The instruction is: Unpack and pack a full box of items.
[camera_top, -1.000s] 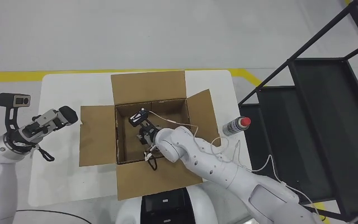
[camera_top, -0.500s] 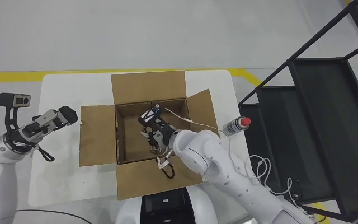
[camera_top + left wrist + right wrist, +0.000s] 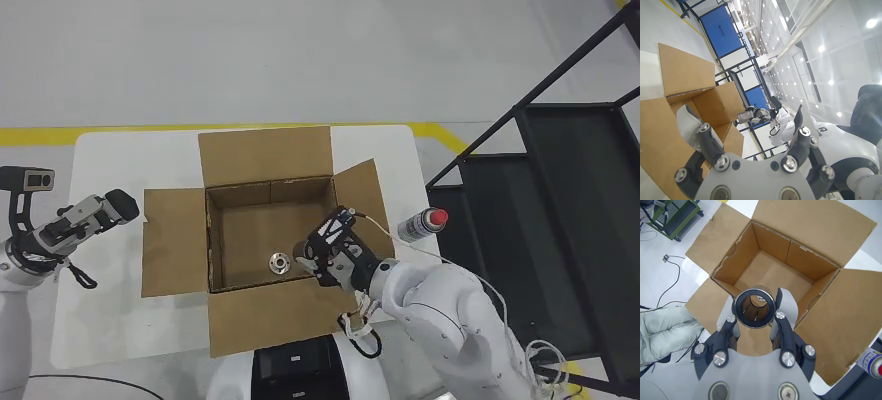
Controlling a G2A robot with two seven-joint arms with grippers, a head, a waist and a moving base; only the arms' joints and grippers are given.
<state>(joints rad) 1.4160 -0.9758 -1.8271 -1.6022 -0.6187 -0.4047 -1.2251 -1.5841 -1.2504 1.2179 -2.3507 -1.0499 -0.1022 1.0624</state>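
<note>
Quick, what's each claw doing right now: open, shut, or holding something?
Left gripper: open, empty.
Right gripper: shut on the black-rimmed steel cylindrical sleeve.

The right gripper (image 3: pixel 312 252) holds a metal cylinder (image 3: pixel 302 248) over the open box (image 3: pixel 265 155). A small metal ring (image 3: pixel 279 263) lies on the box floor just beside the gripper, and a spray can (image 3: pixel 420 225) stands farther off.

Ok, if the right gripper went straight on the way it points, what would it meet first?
Probably the floor of the cardboard box, close to its nearer wall. The right gripper, shut on the metal bearing, points down into the opening; depth is unclear, and the wall's rim may come first.
</note>
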